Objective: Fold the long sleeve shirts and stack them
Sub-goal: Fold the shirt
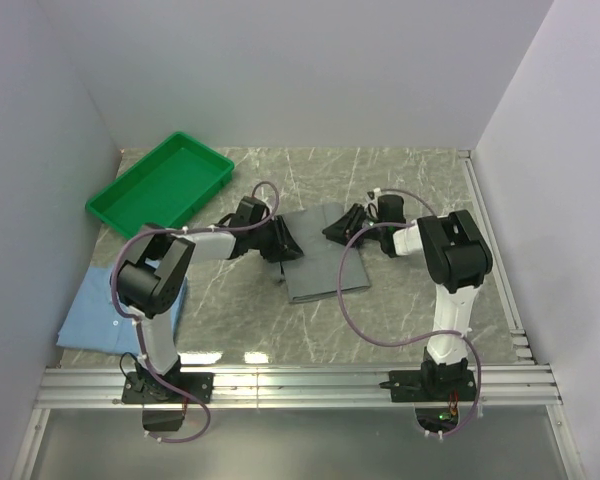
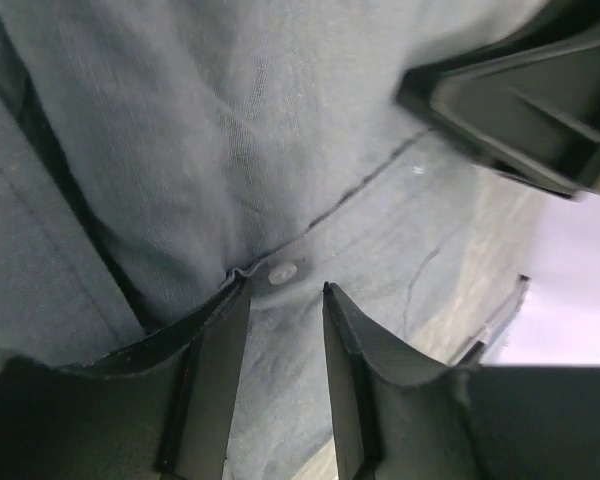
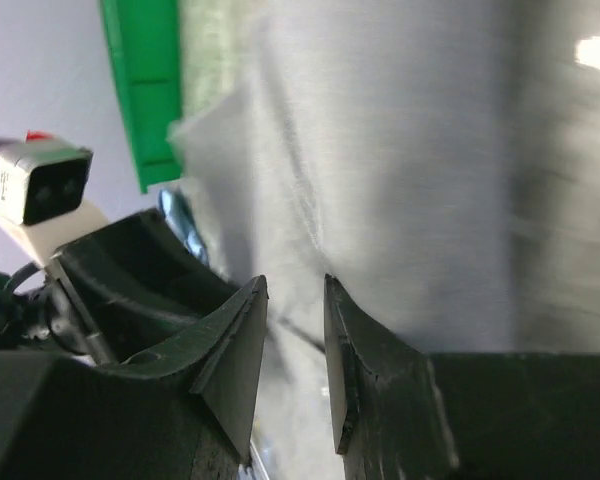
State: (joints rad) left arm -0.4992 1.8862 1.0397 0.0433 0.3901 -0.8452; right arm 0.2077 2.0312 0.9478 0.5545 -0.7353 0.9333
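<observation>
The grey shirt [image 1: 325, 265] lies folded into a rectangle at the middle of the table. My left gripper [image 1: 285, 243] is low at its far left edge, my right gripper [image 1: 338, 226] at its far right corner. In the left wrist view the jaws [image 2: 285, 290] stand a little apart over grey cloth [image 2: 230, 150], next to a white button [image 2: 282, 271]. In the right wrist view the jaws [image 3: 295, 285] also stand a little apart over the grey cloth [image 3: 410, 180]. The light blue shirt [image 1: 120, 305] lies flat at the near left of the table.
A green plastic tray [image 1: 160, 180] stands at the far left, its rim showing in the right wrist view [image 3: 145, 90]. White walls enclose the table on three sides. A metal rail [image 1: 300, 385] runs along the near edge by the arm bases.
</observation>
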